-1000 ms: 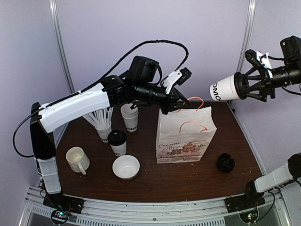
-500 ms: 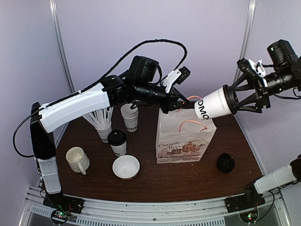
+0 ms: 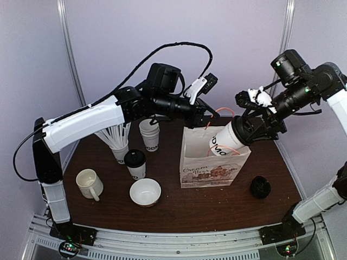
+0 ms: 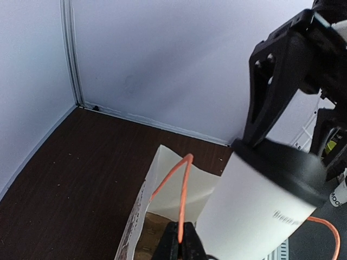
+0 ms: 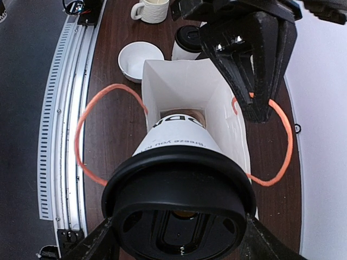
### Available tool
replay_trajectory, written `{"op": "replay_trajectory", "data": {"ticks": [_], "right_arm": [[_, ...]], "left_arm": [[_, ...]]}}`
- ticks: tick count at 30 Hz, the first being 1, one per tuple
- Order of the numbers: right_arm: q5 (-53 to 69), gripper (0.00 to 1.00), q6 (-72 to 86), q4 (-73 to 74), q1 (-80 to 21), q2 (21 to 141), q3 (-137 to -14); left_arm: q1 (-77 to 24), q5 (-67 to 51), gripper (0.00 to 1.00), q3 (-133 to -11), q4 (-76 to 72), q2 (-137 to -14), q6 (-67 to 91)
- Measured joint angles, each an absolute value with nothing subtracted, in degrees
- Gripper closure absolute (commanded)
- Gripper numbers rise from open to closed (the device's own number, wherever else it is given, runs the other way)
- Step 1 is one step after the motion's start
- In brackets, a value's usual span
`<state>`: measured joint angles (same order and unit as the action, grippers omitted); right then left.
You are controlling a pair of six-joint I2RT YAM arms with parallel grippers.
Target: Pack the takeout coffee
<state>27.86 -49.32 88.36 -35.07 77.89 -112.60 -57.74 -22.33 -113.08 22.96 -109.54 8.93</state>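
Coffee cup: white tapered paper, glossy black lid, black block lettering near the base. It's tilted, base-first at the open mouth of the paper bag. Right gripper grasps it at the lid end. Second lidded cup stands on the brown table, left of the bag. Left gripper is clenched on a thin orange handle. Bag mouth is rectangular, with ample clearance around the cup base.

White cup, black lid and lettering; white printed bag, orange handles; dark brown table
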Motion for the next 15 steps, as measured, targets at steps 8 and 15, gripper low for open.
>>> {"op": "replay_trajectory", "data": {"ticks": [8, 15], "right_arm": [[13.69, 0.39, -46.17, 82.17, -45.5, 85.36, -109.75], [3.75, 0.39, -45.3, 78.43, -52.42, 86.91, -103.22]], "left_arm": [[-57.74, -23.49, 1.0, -111.2, 21.91, -106.89, 11.18], [-57.76, -23.79, 1.0, -109.14, 19.99, -105.97, 13.3]]}}
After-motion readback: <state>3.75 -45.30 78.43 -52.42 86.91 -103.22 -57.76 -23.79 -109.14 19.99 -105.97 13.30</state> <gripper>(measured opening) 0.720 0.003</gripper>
